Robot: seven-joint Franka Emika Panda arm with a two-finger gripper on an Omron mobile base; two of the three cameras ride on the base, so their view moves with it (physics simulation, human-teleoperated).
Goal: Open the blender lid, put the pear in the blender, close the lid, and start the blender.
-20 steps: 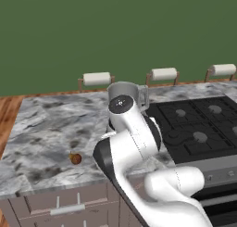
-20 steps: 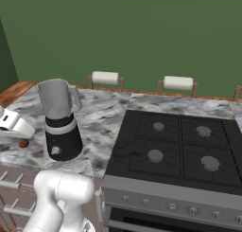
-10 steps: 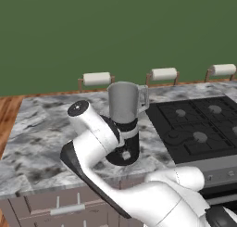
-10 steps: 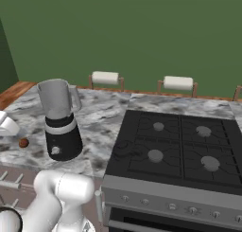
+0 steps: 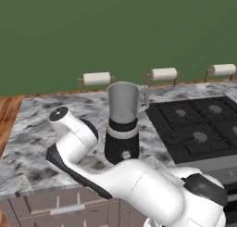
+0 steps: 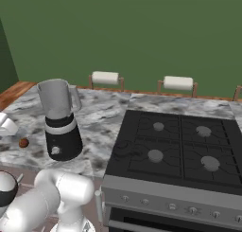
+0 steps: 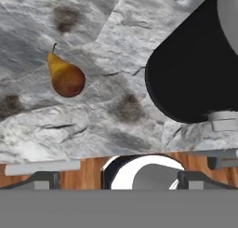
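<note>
The pear [image 7: 65, 76], small and brown-orange with a yellow tapered end, lies on the marble counter [image 7: 116, 45] in the upper left of the hand view. It also shows left of the blender as the pear [image 6: 22, 142]. The blender [image 5: 122, 124] stands upright, with a grey handled jar on a black base [image 7: 195, 73] at the right of the hand view. The jar's top is a bare rim, and the blender lid is out of view. My gripper [image 7: 121, 178] is open and holds nothing. It hovers near the counter's front edge, apart from the pear.
A black gas stove [image 6: 175, 146] fills the counter's right side. Stools with white backrests stand behind the counter. Drawer fronts [image 5: 60, 207] run below the counter's front edge. My arm's wrist [image 5: 65, 122] stands just left of the blender.
The arm has swung left and down across the left base view, uncovering the blender and covering the pear there. The blender and pear have not moved. The gripper stays open.
</note>
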